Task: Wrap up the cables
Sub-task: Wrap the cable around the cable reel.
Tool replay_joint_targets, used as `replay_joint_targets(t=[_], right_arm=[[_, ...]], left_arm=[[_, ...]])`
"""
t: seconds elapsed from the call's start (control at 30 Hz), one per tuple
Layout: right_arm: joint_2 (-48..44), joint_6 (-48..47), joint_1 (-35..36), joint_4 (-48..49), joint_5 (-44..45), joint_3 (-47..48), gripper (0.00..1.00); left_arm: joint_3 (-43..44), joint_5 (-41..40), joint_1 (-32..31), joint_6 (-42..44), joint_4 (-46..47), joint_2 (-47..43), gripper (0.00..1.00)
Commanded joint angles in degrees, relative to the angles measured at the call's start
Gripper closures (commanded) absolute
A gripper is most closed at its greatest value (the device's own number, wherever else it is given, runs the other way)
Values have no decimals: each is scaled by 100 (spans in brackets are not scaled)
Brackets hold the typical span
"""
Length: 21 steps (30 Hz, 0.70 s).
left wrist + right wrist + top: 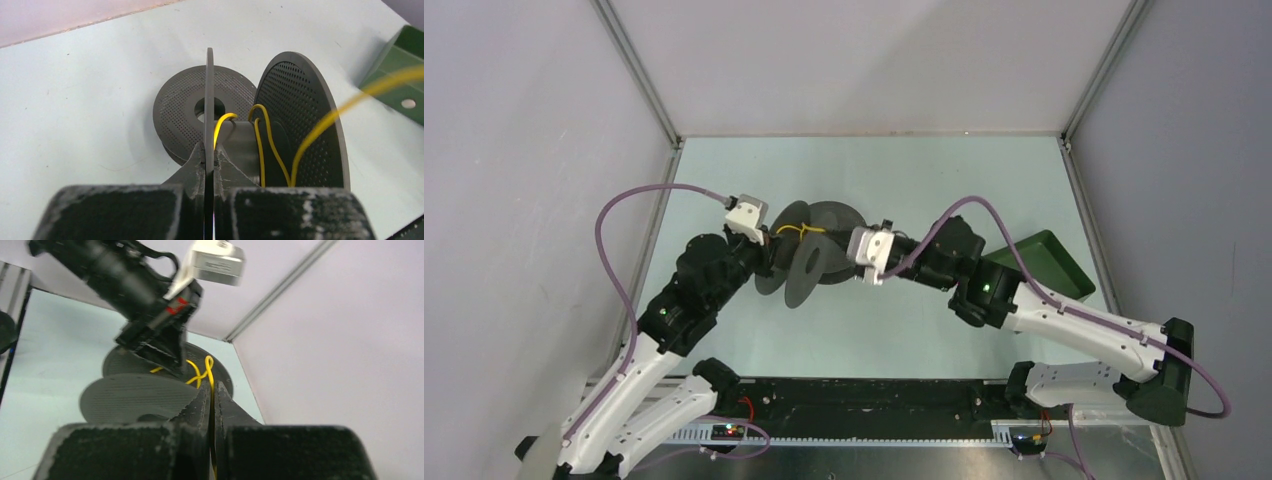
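- The left gripper's point(209, 156) jaws pinch one flange of an on-edge spool point(300, 112) mid-worktop point(75, 100).
- The yellow cable point(260, 145) loops loosely round its hub and trails toward 2 o'clock.
- The right gripper's point(211, 392) jaws are closed on that cable.

- Desk point(874, 165): a pale green top filling the middle of the overhead view, with faint scuffs visible up close.
- Upright spool point(808, 272): dark grey, at the centre of the frame. Its two perforated discs stand on edge with a smooth grey core between them.
- Flat spool point(839, 218): dark grey, lying on the desk just behind the upright one. Its dotted disc has a round hole in the middle.
- Green tray point(1046, 262): right of centre, at the desk's right edge and turned at an angle.
- Walls point(524, 150): plain light grey on the left, back and right.
- Metal rails point(637, 75): slanting down the upper left and upper right corners.
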Motion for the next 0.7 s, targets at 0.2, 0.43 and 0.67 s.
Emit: replay_joint_targets(t=[0.2, 0.43, 0.67], right_arm=[[177, 1712, -1871, 12, -1238, 144, 100], [-107, 3703, -2839, 1340, -2957, -1000, 100], [30, 5440, -2934, 2786, -2676, -1767, 100]], left_arm=[[374, 1254, 109, 368, -90, -194, 100], [699, 2891, 954, -1085, 220, -352, 100], [619, 3182, 1227, -2417, 1417, -676, 100]])
